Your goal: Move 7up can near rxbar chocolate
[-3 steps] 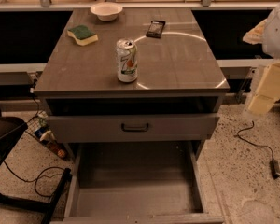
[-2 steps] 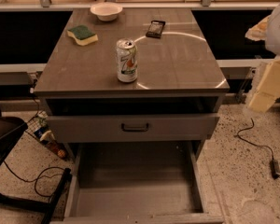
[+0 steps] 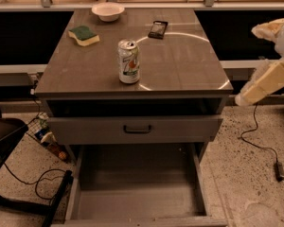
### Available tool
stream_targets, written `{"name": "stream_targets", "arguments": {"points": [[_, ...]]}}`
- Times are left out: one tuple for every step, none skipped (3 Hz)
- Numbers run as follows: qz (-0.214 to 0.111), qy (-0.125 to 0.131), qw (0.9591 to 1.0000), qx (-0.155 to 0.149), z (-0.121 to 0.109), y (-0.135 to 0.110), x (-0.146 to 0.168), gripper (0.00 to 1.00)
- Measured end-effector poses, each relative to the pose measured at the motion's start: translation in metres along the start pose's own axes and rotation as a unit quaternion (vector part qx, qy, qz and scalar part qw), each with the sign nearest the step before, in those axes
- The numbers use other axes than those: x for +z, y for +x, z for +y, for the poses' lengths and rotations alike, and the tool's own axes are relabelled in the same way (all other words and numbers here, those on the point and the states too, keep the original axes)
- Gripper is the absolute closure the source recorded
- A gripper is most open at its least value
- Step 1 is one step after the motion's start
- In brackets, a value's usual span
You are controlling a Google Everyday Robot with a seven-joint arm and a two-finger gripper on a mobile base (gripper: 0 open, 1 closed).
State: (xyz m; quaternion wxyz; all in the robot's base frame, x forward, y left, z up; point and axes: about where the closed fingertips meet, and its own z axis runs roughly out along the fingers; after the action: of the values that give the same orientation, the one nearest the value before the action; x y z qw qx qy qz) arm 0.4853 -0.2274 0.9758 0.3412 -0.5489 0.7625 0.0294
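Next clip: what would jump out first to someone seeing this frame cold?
The upright 7up can stands alone near the front middle of the table, with the dark rxbar chocolate lying flat well behind it, toward the back edge. Below, the bottom drawer is pulled wide out. The cream gripper hangs off the table's right side, touching nothing.

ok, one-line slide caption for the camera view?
7up can upright at front centre of the table, rxbar chocolate lying further back, gripper off beyond the right edge.
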Motion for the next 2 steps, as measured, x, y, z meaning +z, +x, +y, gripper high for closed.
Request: {"name": "stream_targets", "arguments": {"points": [[-0.120,0.044,0.9918,0.009,-0.032,-0.030,0.011,0.00],[-0.226,0.073,0.9711,0.023,-0.055,-0.065,0.010,0.00]]}}
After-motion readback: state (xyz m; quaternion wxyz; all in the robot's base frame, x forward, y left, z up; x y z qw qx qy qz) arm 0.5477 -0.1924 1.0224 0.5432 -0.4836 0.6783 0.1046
